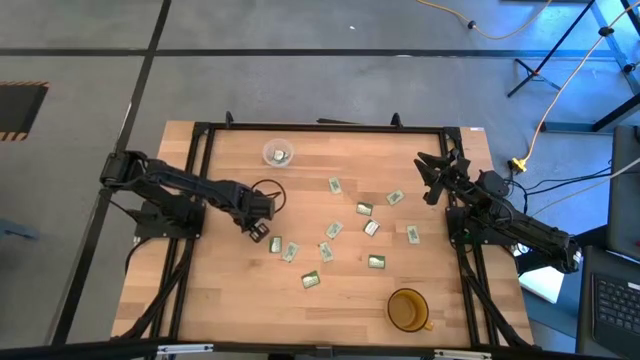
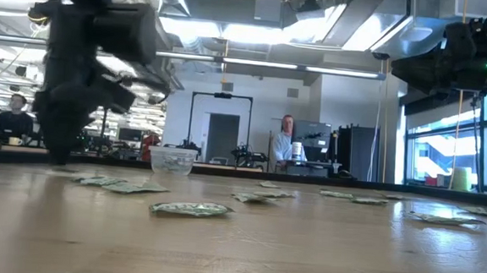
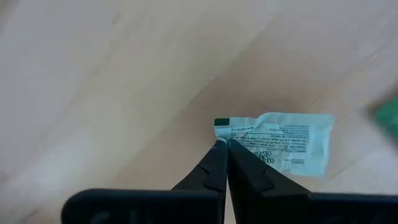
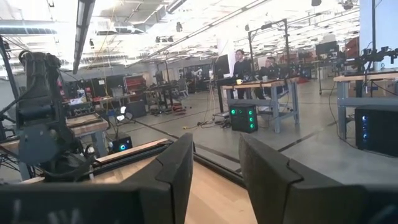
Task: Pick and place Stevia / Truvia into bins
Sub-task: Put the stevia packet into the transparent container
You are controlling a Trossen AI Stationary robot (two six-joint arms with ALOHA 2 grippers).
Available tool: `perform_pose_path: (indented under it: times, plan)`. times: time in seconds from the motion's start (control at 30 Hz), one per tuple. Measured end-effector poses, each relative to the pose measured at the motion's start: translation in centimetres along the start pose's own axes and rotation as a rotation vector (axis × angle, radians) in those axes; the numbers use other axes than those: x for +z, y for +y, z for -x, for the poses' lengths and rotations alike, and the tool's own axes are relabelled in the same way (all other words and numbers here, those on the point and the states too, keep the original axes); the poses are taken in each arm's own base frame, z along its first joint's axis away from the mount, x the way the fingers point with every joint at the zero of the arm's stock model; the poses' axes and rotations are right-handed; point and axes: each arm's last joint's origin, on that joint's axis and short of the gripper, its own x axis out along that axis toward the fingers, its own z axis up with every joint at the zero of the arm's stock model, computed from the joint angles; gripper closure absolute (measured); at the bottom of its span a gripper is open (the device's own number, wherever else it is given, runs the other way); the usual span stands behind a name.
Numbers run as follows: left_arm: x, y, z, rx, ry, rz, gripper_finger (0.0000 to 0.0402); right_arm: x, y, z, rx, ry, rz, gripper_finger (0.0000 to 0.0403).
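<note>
Several green-and-white Stevia sachets (image 1: pixel 340 235) lie flat across the middle of the wooden table (image 1: pixel 230 300). The bin, a small clear cup (image 1: pixel 278 152), stands near the far edge with a sachet inside; it also shows in the low view (image 2: pixel 173 159). My left gripper (image 3: pixel 222 144) points down at the left of the scatter (image 1: pixel 258 232), shut on one sachet (image 3: pixel 280 144). My right gripper (image 4: pixel 214 174) waits open and raised at the table's far right (image 1: pixel 432 172), touching nothing. My left gripper pinches the sachet between its two fingertips at a long edge, close to the green-striped end (image 3: pixel 229 132). The fingers come from above, pointing down. The rest of the sachet sticks out sideways from the tips, a little crumpled. Whether it is clear of the table I cannot tell.
An amber cup (image 1: pixel 408 310) stands near the front edge at the right. A black frame (image 1: pixel 200 180) runs along the table's sides. Two sachets (image 1: pixel 283 248) lie just right of my left gripper. People sit and stand at benches in the room behind.
</note>
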Motion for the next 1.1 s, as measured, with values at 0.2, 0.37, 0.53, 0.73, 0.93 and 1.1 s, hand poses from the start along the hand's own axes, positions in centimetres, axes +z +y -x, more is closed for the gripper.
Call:
perform_pose_path:
  times: [0.2,0.37,0.53,0.73,0.93,1.1]
  plan:
    - [2.1,-0.2,1.6,-0.036,-0.066,-0.021,0.0399,0.0,0.0,0.0,0.000,-0.001,0.001,0.0269]
    - [4.9,-0.2,3.4,-0.069,-0.191,-0.044,0.0399,0.0,0.0,0.0,0.000,-0.001,0.001,0.0269]
    - [8.3,1.1,5.6,-0.035,-0.362,-0.030,0.0399,0.0,0.0,0.0,0.000,-0.001,0.001,0.0269]
    - [11.7,4.0,7.1,-0.004,-0.497,-0.045,0.0399,0.0,0.0,0.0,0.000,0.000,0.001,0.0269]
    - [13.3,7.4,6.7,0.067,-0.506,0.026,0.0398,0.0,0.0,0.0,0.000,0.000,0.001,0.0269]
    - [14.4,9.2,5.3,0.105,-0.467,0.067,0.0398,0.0,0.0,0.0,0.000,0.000,0.001,0.0269]
